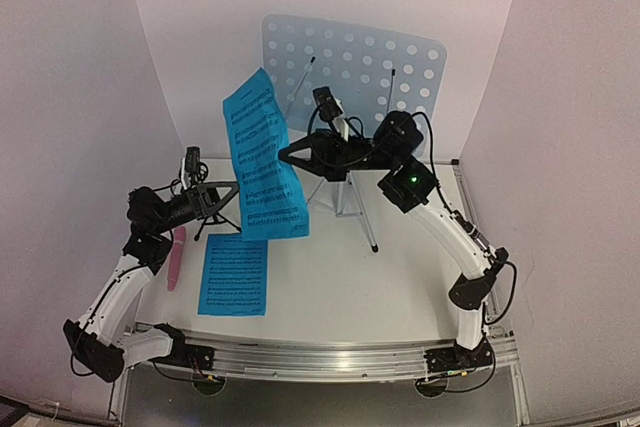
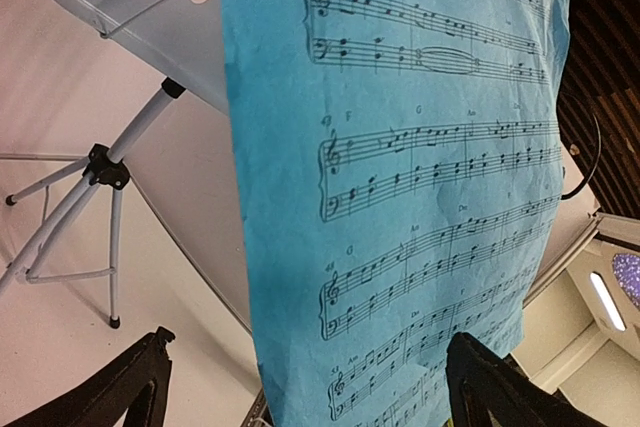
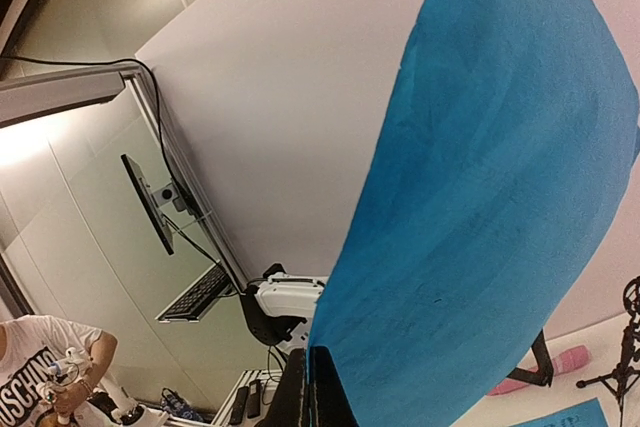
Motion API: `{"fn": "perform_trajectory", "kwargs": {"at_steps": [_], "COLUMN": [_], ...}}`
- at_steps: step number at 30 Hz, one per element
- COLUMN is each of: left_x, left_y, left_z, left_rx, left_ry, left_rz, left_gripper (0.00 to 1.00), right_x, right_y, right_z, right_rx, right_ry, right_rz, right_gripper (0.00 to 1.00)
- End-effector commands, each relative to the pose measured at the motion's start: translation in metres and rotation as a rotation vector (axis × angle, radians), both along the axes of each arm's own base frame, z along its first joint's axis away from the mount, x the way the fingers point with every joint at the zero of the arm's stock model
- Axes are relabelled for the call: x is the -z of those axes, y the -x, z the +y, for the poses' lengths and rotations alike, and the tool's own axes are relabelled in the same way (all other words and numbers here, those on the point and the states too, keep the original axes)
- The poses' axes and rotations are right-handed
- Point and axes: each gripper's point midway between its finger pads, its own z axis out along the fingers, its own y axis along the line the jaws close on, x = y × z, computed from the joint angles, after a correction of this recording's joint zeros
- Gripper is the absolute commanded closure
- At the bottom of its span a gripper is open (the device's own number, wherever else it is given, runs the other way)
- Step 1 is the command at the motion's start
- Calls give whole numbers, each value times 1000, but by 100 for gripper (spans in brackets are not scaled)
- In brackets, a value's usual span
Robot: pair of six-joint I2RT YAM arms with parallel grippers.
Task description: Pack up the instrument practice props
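**Item 1: hanging blue music sheet** [image 1: 262, 162]. It is held up in the air in front of the music stand, with its printed staves facing the left arm. Its lower end curls down close to the surface [image 1: 400, 287]; contact there cannot be told.
- The right gripper [image 1: 288, 152] is clenched on the sheet's edge and carries it.
- The left gripper [image 2: 300, 397] is released, with its fingers [image 2: 120, 392] spread wide. In the left wrist view the sheet's lower part fills the gap between them. No pinch shows.

**Item 2: flat blue music sheet** [image 1: 233, 275]. It lies printed side up on the surface at front left, just below the hanging sheet's lower end.

**Item 3: pink stick microphone** [image 1: 177, 257]. It lies on the surface just left of the flat sheet, beside the left arm.

**Item 4: small black tripod mic stand** [image 1: 194, 175]. It stands upright at left, behind the microphone and close by the left arm's wrist.

**Item 5: music stand.** It stands at rear centre. The perforated pale-blue desk [image 1: 380, 57] tilts back toward the rear wall. The silver tripod [image 1: 352, 197] rests on the surface, partly hidden by the right arm.
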Motion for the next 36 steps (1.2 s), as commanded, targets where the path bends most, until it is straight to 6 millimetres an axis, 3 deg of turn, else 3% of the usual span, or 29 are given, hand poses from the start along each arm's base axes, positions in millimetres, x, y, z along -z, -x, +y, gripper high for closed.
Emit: {"fn": "perform_trajectory", "kwargs": {"at_steps": [1, 7, 11, 16, 23, 29, 36], "left_x": [-20, -7, -12, 2, 39, 70, 114], "left_y": [2, 11, 9, 7, 4, 7, 20], "left_z": [5, 7, 15, 24, 60, 97, 119], "left_rx": [-27, -21, -59, -124, -343, -474, -477], "left_ry": [40, -13, -26, -127, -434, -701, -910], "left_rz": [-47, -28, -19, 17, 39, 38, 111], "left_gripper": [20, 68, 96, 100, 100, 100, 100], "right_x": [-12, -6, -1, 13, 59, 126, 204], "right_y": [9, 6, 3, -3, -31, -41, -41], "right_z": [-2, -2, 0, 0, 2, 25, 63], "right_rx": [-32, -20, -11, 37, 200, 312, 374], "right_ry": [-45, -29, -19, 10, 92, 246, 418], "right_rz": [-38, -25, -5, 27, 163, 292, 427], "right_gripper": [100, 100, 100, 100, 100, 100, 100]}}
